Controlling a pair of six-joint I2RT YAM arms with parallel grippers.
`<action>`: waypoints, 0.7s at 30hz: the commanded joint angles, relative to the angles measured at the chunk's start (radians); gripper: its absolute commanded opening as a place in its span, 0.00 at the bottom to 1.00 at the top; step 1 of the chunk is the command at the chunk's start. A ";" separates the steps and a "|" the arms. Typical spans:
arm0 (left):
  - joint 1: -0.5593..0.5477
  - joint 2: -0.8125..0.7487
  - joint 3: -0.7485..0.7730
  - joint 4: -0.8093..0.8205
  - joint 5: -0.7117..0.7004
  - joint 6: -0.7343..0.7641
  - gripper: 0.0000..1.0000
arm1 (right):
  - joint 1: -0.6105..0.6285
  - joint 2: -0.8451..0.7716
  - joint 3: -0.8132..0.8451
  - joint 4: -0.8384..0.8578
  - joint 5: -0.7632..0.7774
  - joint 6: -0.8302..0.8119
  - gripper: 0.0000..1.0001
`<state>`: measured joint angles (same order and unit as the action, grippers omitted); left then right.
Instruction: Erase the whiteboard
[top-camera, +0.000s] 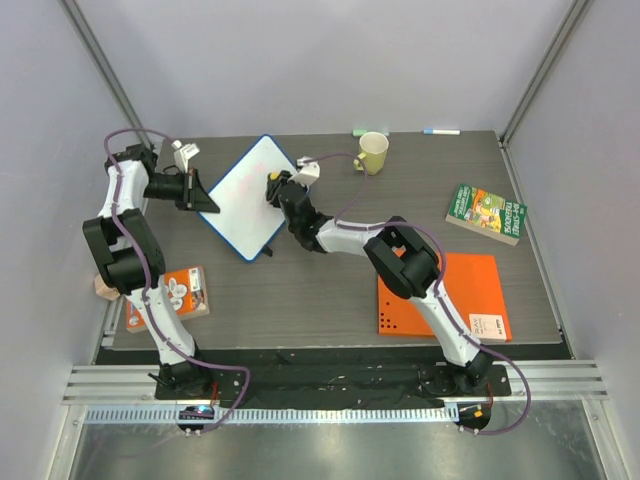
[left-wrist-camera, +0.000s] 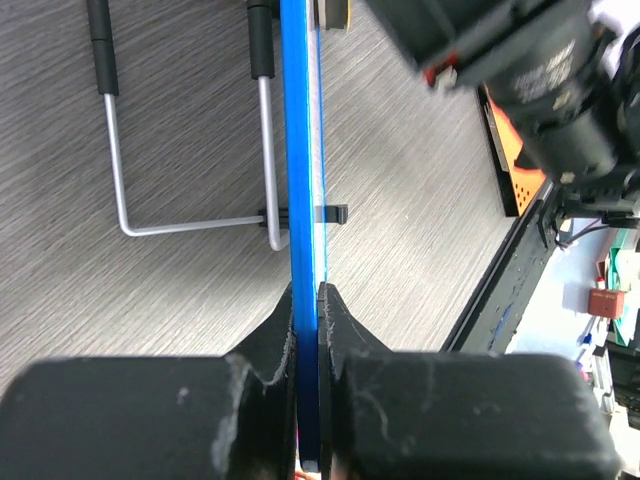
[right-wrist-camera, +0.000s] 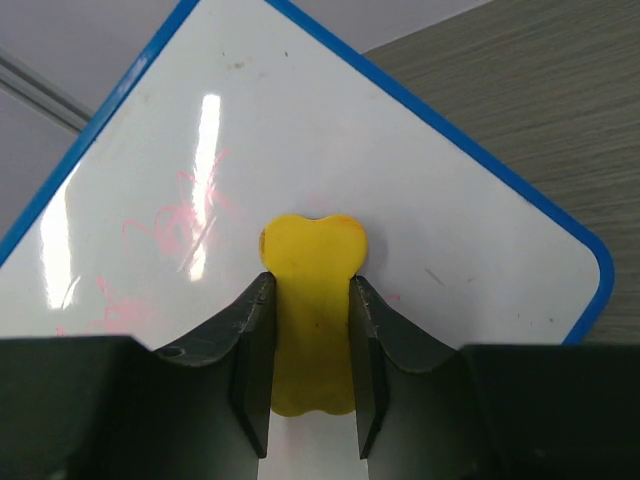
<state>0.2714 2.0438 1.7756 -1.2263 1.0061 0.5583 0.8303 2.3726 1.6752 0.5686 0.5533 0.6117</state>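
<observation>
At 11 o'clock of worktop (top-camera: 330, 290): whiteboard (top-camera: 245, 200), rim clenched in left claw (left-wrist-camera: 307, 300). Right claw (right-wrist-camera: 310, 300) grasping yellow eraser (right-wrist-camera: 312, 250), pressed on board. Faint red marks (right-wrist-camera: 185, 215) at 9 o'clock of eraser. Advice: hold eraser flat, stroke toward marks, left grip firm. Count: one whiteboard, one eraser, one mug (top-camera: 373, 152), two books (top-camera: 486, 212), one orange sheet (top-camera: 440, 295).

We count one whiteboard (top-camera: 245, 195), one yellow eraser (right-wrist-camera: 310, 300), one pale mug (top-camera: 373, 151) at twelve o'clock, one marker (top-camera: 441, 131) at one o'clock, and one orange sheet (top-camera: 440, 285) at five o'clock. There are two books: a green book (top-camera: 486, 212) at three o'clock and an orange book (top-camera: 182, 293) at eight.
</observation>
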 joint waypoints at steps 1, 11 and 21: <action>-0.043 0.010 0.001 -0.190 -0.017 0.144 0.00 | -0.042 0.094 0.153 -0.094 -0.128 0.023 0.01; -0.043 0.001 -0.001 -0.197 0.008 0.143 0.00 | -0.028 0.004 -0.107 -0.070 -0.300 0.082 0.01; -0.051 -0.008 -0.007 -0.197 0.025 0.138 0.00 | 0.127 -0.007 -0.210 -0.039 -0.375 -0.004 0.01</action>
<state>0.2821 2.0491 1.7779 -1.2667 1.0016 0.5701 0.8131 2.3226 1.4910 0.6865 0.3458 0.6598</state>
